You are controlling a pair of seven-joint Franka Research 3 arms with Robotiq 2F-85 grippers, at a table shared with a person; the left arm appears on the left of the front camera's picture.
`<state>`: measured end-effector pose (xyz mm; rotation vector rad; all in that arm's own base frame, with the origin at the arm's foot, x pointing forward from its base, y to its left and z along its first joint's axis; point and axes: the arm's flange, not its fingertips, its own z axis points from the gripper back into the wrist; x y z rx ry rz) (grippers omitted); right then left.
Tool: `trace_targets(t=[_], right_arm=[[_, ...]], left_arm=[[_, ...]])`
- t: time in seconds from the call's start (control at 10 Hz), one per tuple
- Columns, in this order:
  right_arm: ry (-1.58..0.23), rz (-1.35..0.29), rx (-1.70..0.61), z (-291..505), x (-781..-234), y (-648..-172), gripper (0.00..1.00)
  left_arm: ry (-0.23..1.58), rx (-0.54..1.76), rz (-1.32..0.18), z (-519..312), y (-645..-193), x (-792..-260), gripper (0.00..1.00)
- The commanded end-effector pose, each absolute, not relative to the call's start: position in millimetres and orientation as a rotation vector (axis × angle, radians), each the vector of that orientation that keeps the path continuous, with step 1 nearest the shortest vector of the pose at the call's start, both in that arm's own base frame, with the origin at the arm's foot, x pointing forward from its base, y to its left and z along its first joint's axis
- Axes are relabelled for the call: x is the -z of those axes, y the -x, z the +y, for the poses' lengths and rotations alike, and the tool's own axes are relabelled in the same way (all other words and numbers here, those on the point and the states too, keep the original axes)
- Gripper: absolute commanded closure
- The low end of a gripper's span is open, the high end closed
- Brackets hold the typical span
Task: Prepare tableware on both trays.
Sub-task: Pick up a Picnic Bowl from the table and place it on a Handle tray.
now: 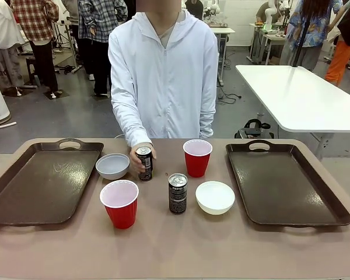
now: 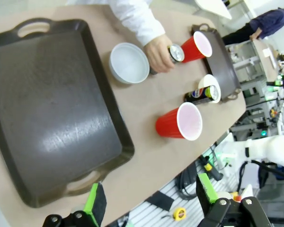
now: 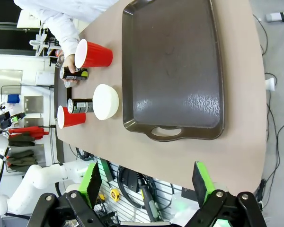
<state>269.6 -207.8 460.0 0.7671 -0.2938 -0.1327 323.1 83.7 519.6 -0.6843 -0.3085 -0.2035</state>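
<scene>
Fingers of left gripper (image 2: 149, 196), right gripper (image 3: 146, 182) spread wide, empty. Both trays (image 1: 41, 181) bare, tableware (image 1: 177, 192) between; person's hand (image 1: 135, 157) on can (image 1: 144, 160). Loading unstarted; next move needs reach to near cup (image 1: 120, 203).

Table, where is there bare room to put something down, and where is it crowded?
Both trays are bare: the left tray and the right tray. The table strip along the near edge, before the near red cup, is free too. Between the trays it is crowded with tableware, and the person's hand is on the far can.
</scene>
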Motion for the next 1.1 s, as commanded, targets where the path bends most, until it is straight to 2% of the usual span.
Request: trace_targets(t=[0.0,0.3,0.5,0.8,1.0], right_arm=[[-0.705,-0.292,0.136,-202,-468,-265,0.00],[-0.520,-0.115,0.062,-123,-500,-287,0.00],[-0.402,-0.058,0.038,-62,-517,-305,0.00],[-0.256,-0.017,-0.020,35,-525,-326,0.00],[-0.172,-0.076,0.007,84,-523,-346,0.00]], left_arm=[[0.705,0.214,-0.320,83,-323,-519,0.00],[0.705,0.214,-0.320,83,-323,-519,0.00],[0.705,0.214,-0.320,83,-323,-519,0.00],[0.705,0.214,-0.320,83,-323,-519,0.00],[0.705,0.214,-0.320,83,-323,-519,0.00]])
